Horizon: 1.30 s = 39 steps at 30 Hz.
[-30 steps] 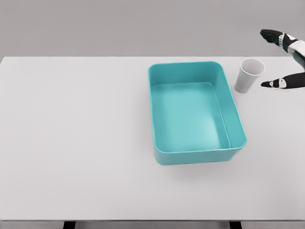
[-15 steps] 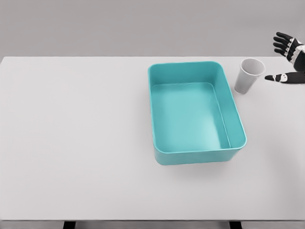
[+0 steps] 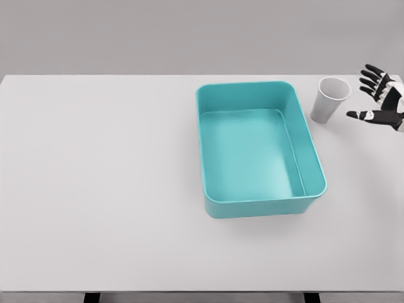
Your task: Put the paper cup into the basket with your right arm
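A white paper cup (image 3: 329, 100) stands upright on the white table (image 3: 101, 189), just right of the basket's far right corner. The teal rectangular basket (image 3: 309, 148) sits right of the table's middle and has nothing in it. My right hand (image 3: 369, 93) is at the right edge of the head view, a little right of the cup and apart from it. Its black fingers are spread and its thumb (image 3: 363, 115) points left toward the cup, holding nothing. My left arm does not show.
The table's far edge runs just behind the cup and the basket. The grey wall lies beyond it.
My right hand drew back to the right and then came slightly lower and toward the cup, fingers still spread. The cup and basket have not moved.
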Tool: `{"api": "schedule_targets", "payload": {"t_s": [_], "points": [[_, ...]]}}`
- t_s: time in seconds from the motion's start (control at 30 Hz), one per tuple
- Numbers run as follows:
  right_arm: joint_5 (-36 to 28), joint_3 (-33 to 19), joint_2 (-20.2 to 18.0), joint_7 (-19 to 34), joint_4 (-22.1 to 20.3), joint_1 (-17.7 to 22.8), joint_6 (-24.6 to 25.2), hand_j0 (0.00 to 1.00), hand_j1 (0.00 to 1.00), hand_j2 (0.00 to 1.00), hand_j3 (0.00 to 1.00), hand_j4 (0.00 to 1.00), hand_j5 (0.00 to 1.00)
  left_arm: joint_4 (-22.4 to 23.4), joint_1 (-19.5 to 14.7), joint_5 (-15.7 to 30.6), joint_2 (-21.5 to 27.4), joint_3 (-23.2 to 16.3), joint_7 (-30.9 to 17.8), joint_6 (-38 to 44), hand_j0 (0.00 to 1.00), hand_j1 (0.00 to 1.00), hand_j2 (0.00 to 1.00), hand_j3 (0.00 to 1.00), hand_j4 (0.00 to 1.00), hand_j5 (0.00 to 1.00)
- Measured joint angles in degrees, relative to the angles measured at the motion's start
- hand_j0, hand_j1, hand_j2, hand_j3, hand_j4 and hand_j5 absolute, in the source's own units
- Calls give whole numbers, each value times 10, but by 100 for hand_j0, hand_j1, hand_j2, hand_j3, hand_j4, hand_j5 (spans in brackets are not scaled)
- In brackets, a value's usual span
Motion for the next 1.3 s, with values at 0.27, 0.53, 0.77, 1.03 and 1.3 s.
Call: {"api": "schedule_targets", "payload": {"t_s": [0.27,0.53,0.77,1.03,1.3], "points": [[1,-2,13,0,25,-7,-2,100,100,100,100,100,100,0,0,0,0,0,0,0,100,100,100,100,100,100],[2,3,35,0,41,-16,-2,100,100,100,100,100,100,0,0,0,0,0,0,0,100,100,100,100,100,100],[6,5,43,0,60,-23,-2,100,100,100,100,100,100,0,0,0,0,0,0,0,100,100,100,100,100,100],[7,6,50,0,69,-31,-1,100,100,100,100,100,100,0,0,0,0,0,0,0,100,100,100,100,100,100],[10,7,61,0,75,-39,-1,100,100,100,100,100,100,0,0,0,0,0,0,0,100,100,100,100,100,100]]}}
